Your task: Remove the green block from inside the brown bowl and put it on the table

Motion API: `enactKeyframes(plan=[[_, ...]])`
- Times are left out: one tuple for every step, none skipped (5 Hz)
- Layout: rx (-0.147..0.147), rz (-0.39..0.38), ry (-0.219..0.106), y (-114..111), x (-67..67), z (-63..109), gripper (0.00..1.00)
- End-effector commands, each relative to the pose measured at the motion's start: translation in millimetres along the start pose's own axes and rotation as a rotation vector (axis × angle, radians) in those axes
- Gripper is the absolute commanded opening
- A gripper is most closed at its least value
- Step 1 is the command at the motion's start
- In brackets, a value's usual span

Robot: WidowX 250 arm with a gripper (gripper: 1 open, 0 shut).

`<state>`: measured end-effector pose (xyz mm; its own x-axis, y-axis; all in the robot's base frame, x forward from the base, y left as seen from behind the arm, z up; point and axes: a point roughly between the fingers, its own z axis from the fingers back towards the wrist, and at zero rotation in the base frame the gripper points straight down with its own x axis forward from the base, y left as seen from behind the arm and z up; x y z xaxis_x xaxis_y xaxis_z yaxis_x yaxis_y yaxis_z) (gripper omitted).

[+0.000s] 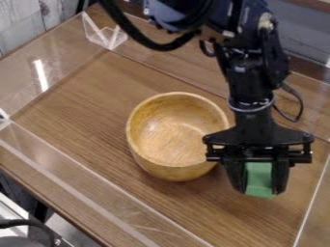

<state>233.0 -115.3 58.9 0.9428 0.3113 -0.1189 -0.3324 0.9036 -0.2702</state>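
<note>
The green block (261, 178) hangs between the fingers of my black gripper (261, 181), which is shut on it and points steeply down. It is just right of the brown bowl (175, 135), low over the table (91, 96); I cannot tell whether the block touches the wood. The bowl's hollow shows only bare wood grain. The fingers cover the block's sides, so only its front face shows.
Clear acrylic walls (39, 72) run around the tabletop's edges, one close to the right of the gripper. The black arm (245, 58) and its cables rise above the bowl's right side.
</note>
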Motion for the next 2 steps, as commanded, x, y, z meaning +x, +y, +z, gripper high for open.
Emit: enactKeyframes(plan=[[-0.021,-0.018,-0.018,-4.8,3.4,3.1,0.0],[-0.021,-0.018,-0.009,-3.0,4.5,0.4,0.0]])
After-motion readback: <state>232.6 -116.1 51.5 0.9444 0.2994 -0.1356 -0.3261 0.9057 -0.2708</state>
